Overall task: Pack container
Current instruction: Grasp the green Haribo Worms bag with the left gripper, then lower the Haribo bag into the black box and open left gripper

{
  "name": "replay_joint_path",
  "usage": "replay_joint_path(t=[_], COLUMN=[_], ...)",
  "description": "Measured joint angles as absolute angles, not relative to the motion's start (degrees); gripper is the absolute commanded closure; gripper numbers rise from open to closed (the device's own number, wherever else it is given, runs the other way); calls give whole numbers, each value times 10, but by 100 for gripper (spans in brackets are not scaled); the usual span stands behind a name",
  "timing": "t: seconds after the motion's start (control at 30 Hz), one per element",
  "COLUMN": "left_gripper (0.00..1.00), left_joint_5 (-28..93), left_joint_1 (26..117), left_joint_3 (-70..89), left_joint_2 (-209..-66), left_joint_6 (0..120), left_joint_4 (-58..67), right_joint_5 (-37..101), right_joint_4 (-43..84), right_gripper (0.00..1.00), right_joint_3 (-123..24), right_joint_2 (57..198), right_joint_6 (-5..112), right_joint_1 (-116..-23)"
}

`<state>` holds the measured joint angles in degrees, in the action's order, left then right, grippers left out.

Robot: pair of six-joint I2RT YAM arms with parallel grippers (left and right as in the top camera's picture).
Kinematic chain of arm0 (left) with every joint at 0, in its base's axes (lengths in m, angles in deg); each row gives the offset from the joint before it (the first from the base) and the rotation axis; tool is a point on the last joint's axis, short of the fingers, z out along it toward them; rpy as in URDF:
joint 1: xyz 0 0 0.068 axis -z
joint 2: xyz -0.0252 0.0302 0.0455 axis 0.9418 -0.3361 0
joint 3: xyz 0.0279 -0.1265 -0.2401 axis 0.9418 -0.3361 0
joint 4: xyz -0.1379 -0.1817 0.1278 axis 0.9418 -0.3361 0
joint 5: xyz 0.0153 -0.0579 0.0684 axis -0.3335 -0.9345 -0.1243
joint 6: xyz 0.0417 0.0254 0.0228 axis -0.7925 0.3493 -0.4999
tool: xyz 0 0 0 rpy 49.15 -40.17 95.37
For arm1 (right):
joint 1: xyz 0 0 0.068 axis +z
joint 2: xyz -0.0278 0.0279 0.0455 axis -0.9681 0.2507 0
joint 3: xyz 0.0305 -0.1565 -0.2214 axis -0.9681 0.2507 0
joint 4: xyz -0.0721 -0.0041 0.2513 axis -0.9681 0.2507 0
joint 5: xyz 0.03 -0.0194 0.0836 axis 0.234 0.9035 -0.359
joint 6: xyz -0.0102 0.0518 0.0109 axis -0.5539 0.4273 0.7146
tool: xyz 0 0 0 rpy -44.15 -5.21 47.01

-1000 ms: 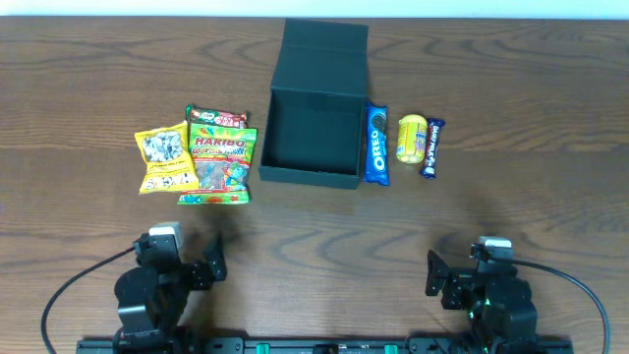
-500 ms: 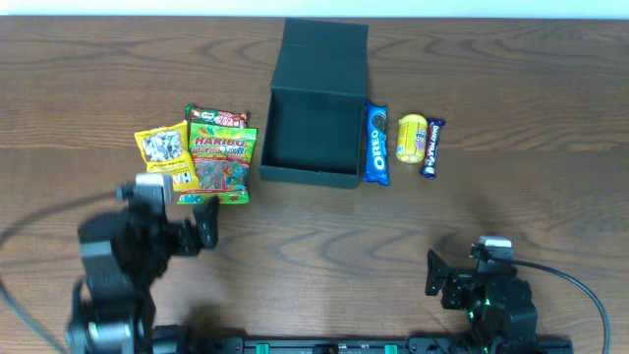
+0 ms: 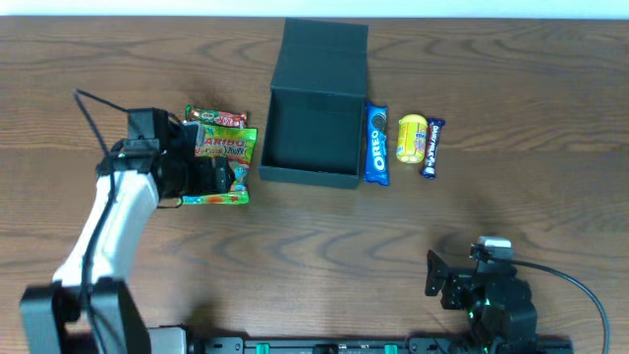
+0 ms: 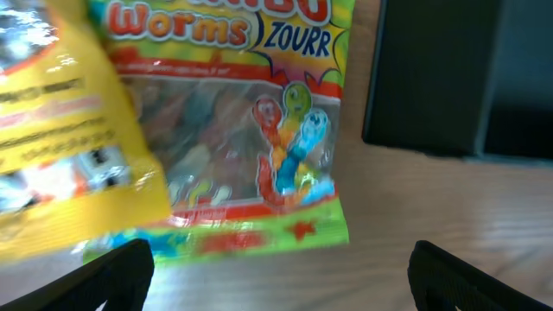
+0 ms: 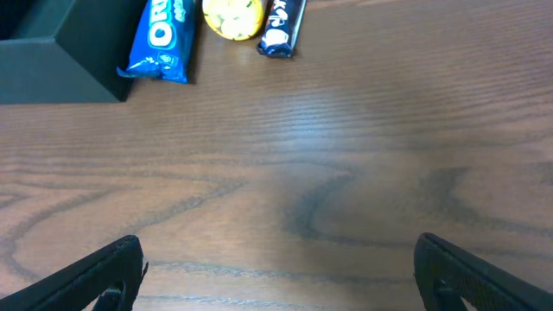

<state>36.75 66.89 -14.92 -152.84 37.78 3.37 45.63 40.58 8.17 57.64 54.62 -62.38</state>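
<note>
A brown wooden surface (image 3: 324,226) fills nearly all of the overhead view, its grain running from side to side in long, dark streaks. Along the far edge of the surface lies a narrow pale strip (image 3: 491,8), plain and whitish; whether it is wall or floor cannot be told. The light is soft and even and gives the wood a dull sheen. In the right wrist view the surface (image 5: 346,173) shows looping grain with a few darker patches, which may be shadow or only the wood's own figure.
</note>
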Motion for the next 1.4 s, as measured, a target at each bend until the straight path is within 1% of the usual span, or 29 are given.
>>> replay_joint_path(t=[0.13, 0.23, 0.3, 0.47, 0.5, 0.6, 0.73, 0.83, 0.87, 0.9, 0.93, 0.97, 1.0, 1.23, 1.4], left_gripper=[5, 1, 0, 0, 5, 11, 25, 47, 58, 66, 80, 92, 94, 94, 94], left_joint_5=[348, 350, 363, 468, 488, 531, 563, 573, 575, 576, 576, 575, 576, 572, 572], left_joint_1=[672, 687, 703, 775, 785, 799, 797, 796, 796, 796, 796, 796, 796, 796, 796], left_joint_3=[-149, -149, -149, -149, -149, -149, -149, -145, -143, -141, -140, -140, -139, -133, -117], left_joint_2=[-1573, -1592, -1599, -1622, -1625, -1634, -1654, -1667, -1671, -1674, -1675, -1676, -1676, -1676, -1666], left_joint_6=[381, 373, 369, 366, 366, 365, 367, 371, 372, 374, 375, 383, 388, 416, 429], left_joint_4=[85, 111, 122, 139, 139, 141, 153, 160, 162, 163, 164, 165, 166, 160, 102], right_joint_5=[456, 456, 456, 456, 456, 456, 456, 456, 456, 456, 456, 456, 456, 456, 459], right_joint_4=[406, 406, 406, 406, 406, 406, 406, 406, 406, 406, 406, 406, 406, 406, 406], right_gripper=[1, 1, 1, 1, 1, 1, 1, 1, 1, 1, 1, 1, 1, 1, 1], right_joint_3=[82, 82, 82, 82, 82, 82, 82, 82, 82, 82, 82, 82, 82, 82, 82], right_joint_2=[576, 576, 576, 576, 576, 576, 576, 576, 576, 576, 576, 576, 576, 576, 576], right_joint_6=[546, 546, 546, 546, 546, 546, 546, 546, 546, 546, 546, 546, 546, 546, 546], right_joint_1=[-624, -624, -624, -624, -624, -624, -624, -624, -624, -624, -624, -624, -624, -624, -624])
